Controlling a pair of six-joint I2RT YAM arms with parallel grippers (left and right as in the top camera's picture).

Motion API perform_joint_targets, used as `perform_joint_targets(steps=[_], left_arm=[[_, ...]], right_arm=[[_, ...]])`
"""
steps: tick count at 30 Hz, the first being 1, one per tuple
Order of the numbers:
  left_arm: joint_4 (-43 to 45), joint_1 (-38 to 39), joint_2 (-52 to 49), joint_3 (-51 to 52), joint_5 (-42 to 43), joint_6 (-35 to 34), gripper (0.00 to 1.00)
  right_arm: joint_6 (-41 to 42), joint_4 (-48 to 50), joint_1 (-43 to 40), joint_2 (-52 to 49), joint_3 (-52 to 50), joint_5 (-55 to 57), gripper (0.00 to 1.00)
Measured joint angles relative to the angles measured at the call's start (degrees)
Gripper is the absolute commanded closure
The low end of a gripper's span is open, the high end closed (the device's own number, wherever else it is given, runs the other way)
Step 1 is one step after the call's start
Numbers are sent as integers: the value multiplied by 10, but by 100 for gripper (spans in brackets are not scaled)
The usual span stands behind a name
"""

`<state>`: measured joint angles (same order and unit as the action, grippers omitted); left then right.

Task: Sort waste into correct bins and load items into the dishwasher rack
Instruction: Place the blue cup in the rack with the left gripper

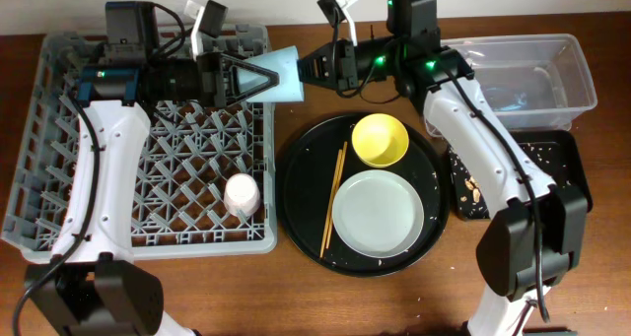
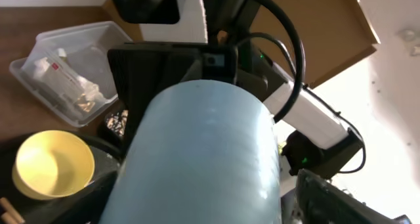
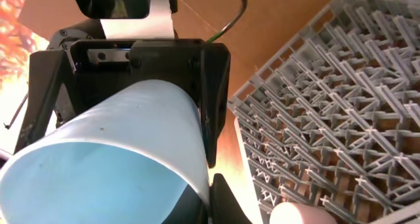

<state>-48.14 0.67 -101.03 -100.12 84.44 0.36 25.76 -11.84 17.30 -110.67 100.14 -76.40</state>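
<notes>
- I read the clock on the overhead view, with 12 at the far edge of the table [image 1: 394, 297].
- The blue cup [image 1: 281, 75] hangs on its side in the air at 12 o'clock. It is just past the far right corner of the rack [image 1: 59, 129] and at 11 o'clock from the round black tray [image 1: 306, 168].
- The left gripper [image 1: 258, 77] reaches in from 9 o'clock. Its fingers are closing on the narrow base end of the cup, one on each side.
- The right gripper [image 1: 308, 68] comes in from 3 o'clock and meets the cup's open mouth. Its fingers sit astride the rim, but I cannot tell whether they press on it.
- In the right wrist view the mouth of the cup faces the camera, with the rack's pegs at 3 o'clock.
- A pink cup [image 1: 242, 193] stands upside down in the rack at its 4 o'clock corner.
- On the round tray the yellow bowl [image 1: 380, 139] sits at 1 o'clock. The white plate [image 1: 378, 213] lies just below it, near 5 o'clock, and the chopsticks [image 1: 333, 198] lie along the 9 o'clock side.
- The clear tub [image 1: 572, 70] is at 2 o'clock, and the left wrist view shows white paper [image 2: 52, 69] inside it.
- The black tray [image 1: 552, 164] is at 3 o'clock, with crumbs [image 1: 471, 188] at its left end.
</notes>
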Motion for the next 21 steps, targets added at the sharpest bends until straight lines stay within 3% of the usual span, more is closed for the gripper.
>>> perform_joint_targets(steps=[2,3,4,5,6,10,14,18,21], left_arm=[[2,-1,-1,0,2,3,33],[2,-2,-2,0,2,3,36],[2,-2,-2,0,2,3,36],[2,-2,-2,0,2,4,36],[1,-2,-2,0,4,3,36],[0,-2,-2,0,5,3,39],[-27,-11,-2,0,-127,2,39],[-155,13,-2,-29,-451,1,39],[-224,64,-2,-82,-648,1,39]], right_arm=[[12,5,1,1,0,-1,96],[15,5,1,1,0,-1,91],[16,5,1,2,0,0,66],[18,6,1,2,0,5,14],[23,5,1,2,0,20,0],[25,-40,-2,2,1,73,2],[2,-234,-25,2,1,231,2],[-26,-365,-49,0,1,391,1],[-42,-422,-48,0,1,449,1]])
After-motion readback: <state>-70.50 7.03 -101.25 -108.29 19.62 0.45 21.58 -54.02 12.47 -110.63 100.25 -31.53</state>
